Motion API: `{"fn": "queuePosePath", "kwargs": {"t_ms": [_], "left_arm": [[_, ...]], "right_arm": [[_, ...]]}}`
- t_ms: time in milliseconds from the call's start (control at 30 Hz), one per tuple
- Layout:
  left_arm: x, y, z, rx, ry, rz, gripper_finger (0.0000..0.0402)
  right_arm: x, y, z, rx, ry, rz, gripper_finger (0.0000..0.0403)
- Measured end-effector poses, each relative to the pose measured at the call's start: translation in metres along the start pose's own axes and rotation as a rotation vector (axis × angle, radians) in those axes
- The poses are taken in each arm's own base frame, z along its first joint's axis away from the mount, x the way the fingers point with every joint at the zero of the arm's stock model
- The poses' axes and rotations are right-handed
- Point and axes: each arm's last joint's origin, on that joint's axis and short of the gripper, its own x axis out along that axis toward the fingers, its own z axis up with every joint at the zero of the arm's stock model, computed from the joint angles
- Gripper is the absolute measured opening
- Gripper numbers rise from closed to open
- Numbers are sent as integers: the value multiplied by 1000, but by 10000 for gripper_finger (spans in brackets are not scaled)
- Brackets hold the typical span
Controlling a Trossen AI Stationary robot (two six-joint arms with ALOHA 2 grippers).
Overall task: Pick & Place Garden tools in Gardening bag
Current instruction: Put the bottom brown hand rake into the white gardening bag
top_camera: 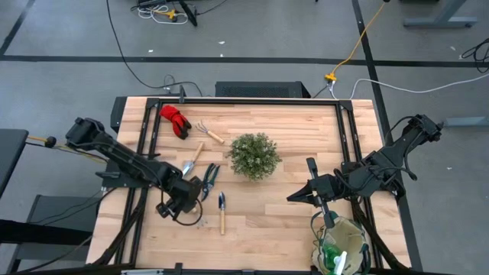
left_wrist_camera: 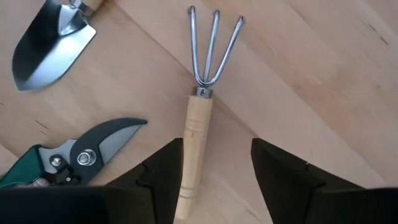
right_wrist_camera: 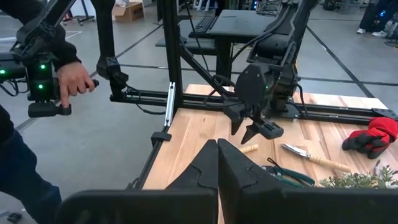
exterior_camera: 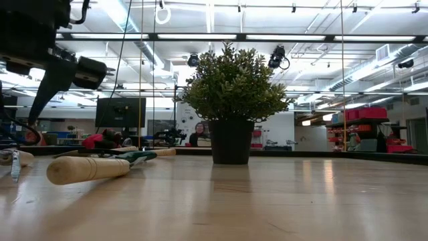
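My left gripper hangs open, pointing steeply down over a three-pronged fork with a wooden handle. Its fingers stand on either side of the handle's rear end, above the table. The fork lies flat on the table. In the high view this gripper hides it. Beside the fork lie a metal trowel and green-handled pruning shears. Red gloves, a small rake and a dark-headed tool lie around. The gardening bag stands at the near right corner. My right gripper is shut and raised left of the bag.
A bushy potted plant stands mid-table, between the tools and the bag. A dark frame rail runs along the table's left side. Beyond the near edge, a person's hand holds a controller. Bare wood lies between plant and near edge.
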Motion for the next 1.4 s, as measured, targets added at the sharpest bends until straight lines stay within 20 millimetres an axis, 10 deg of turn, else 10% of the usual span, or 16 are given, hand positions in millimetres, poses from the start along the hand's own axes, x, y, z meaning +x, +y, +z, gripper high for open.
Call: {"fn": "queuePosePath", "kwargs": {"t_ms": [1400], "left_arm": [[25, -7, 6, -11, 91, 43, 195]], "right_arm": [[0, 0, 0, 0, 0, 0, 0]]}}
